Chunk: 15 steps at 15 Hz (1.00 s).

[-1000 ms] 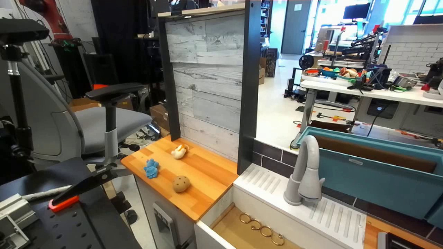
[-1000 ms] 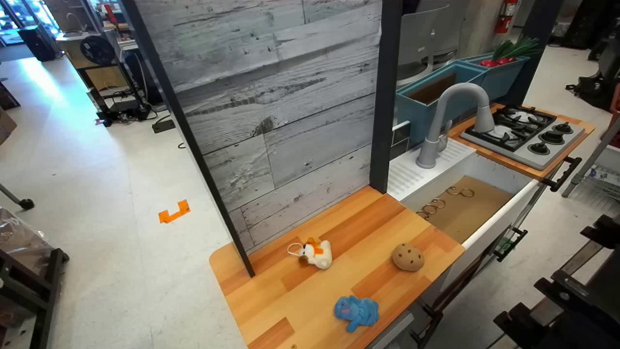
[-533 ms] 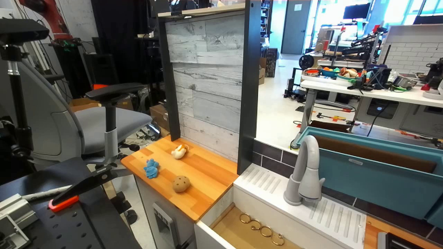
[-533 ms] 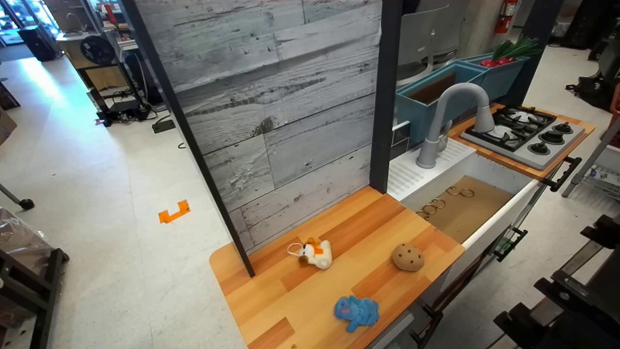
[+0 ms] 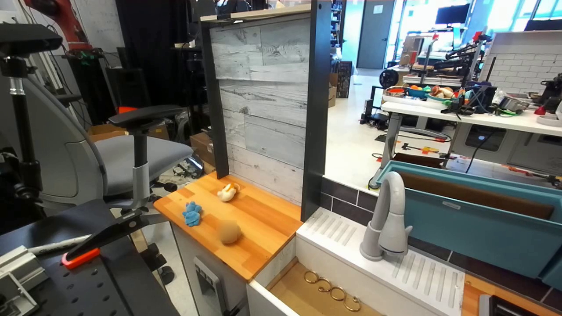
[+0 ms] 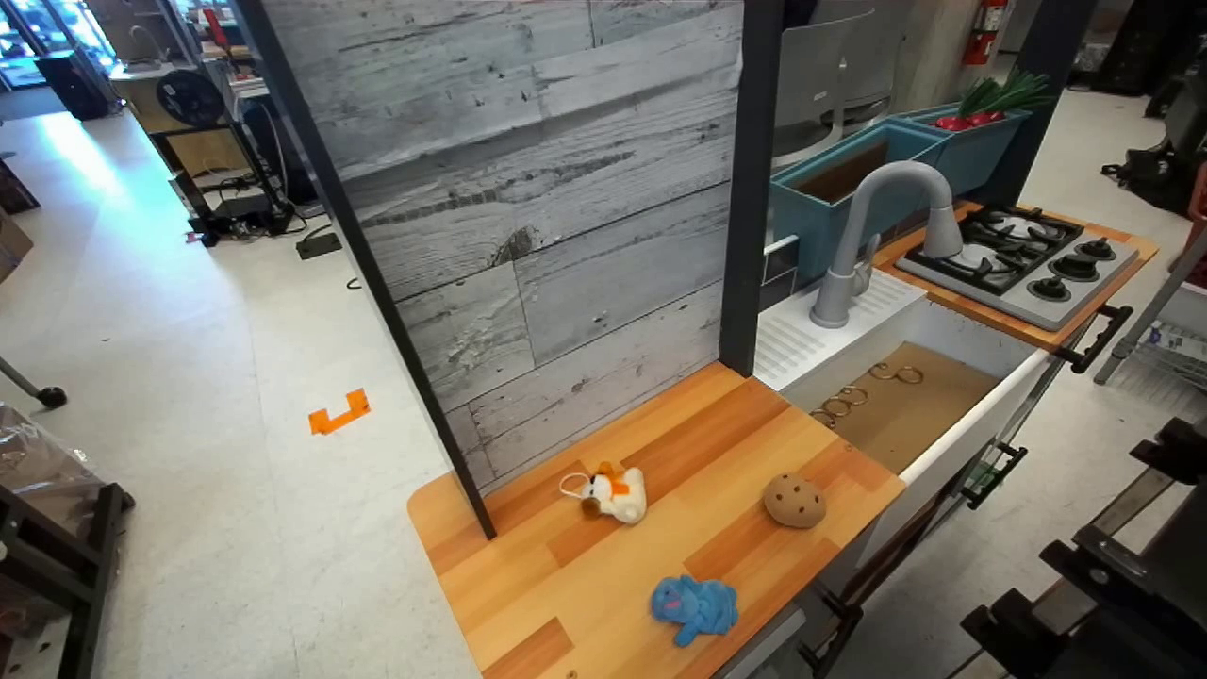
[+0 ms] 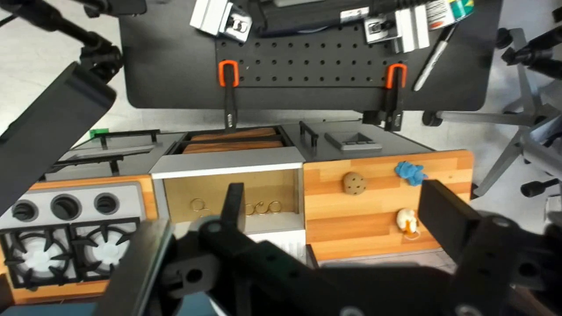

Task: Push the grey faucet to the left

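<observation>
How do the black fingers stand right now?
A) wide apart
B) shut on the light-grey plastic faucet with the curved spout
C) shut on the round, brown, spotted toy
A: the wrist view shows the black fingers spread, with the orange wooden counter seen between them, and both exterior views show the faucet ungripped.

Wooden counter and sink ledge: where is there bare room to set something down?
The wooden counter shows bare wood between the plank wall, white plush and spotted ball. The ledge is bare between the dark post and grey faucet. Tighter: the counter's front, where ball and blue plush lie, and behind the faucet, where the teal planter seems close.
</observation>
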Each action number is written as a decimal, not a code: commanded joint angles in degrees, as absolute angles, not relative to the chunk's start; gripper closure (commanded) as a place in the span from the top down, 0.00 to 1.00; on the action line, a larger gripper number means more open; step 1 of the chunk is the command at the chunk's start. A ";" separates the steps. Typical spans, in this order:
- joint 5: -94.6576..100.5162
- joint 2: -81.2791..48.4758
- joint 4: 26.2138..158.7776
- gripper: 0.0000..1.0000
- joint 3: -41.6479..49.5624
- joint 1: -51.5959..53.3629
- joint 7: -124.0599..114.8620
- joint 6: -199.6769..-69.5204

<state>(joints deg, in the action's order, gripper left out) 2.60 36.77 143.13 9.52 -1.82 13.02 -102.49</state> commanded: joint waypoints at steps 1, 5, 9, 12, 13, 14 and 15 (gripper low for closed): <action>7.12 30.20 142.33 1.00 11.00 -3.22 18.10 -109.99; 9.72 21.31 140.38 1.00 10.74 -3.74 19.12 -117.02; 10.17 12.99 137.37 1.00 10.35 -3.70 18.85 -122.13; 7.11 6.59 136.43 1.00 10.94 -4.32 16.44 -132.72; 5.94 4.09 135.79 1.00 10.96 -4.60 15.57 -135.56; 4.15 1.90 135.25 1.00 11.02 -4.79 15.75 -138.42; 1.64 -0.78 134.45 1.00 11.00 -4.98 16.70 -141.24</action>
<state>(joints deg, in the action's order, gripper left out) 6.70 6.33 137.72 11.07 -3.98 16.02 -134.86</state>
